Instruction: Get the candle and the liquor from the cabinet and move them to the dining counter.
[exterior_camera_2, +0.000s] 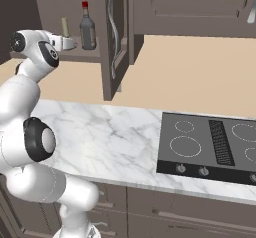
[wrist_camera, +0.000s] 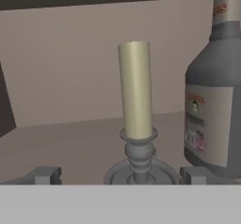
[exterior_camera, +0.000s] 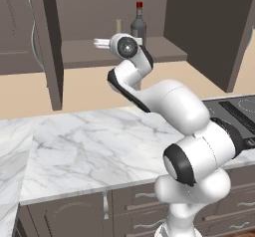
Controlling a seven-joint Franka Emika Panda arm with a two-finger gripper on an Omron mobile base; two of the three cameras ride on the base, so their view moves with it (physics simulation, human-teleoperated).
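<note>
Two big surfaces frame my reach: the open cabinet point(exterior_camera: 124, 52) with its doors swung wide, and the marble worktop point(exterior_camera: 89, 141) below it, with a black cooktop point(exterior_camera_2: 210, 144) set in at the right base view's 4 o'clock. My white arm rises over the worktop and puts my gripper point(wrist_camera: 120, 175) at the cabinet's shelf. The liquor point(wrist_camera: 214, 96) stands upright on that shelf, at 3 o'clock in the hand view, grey glass with a red cap and a pale label. The candle point(wrist_camera: 135, 100) stands upright in its grey holder just beside the bottle, at its 9 o'clock and apart from it. My jaws are spread wide, one fingertip point(wrist_camera: 43, 175) at either side of the holder's round base, gripping nothing.
</note>
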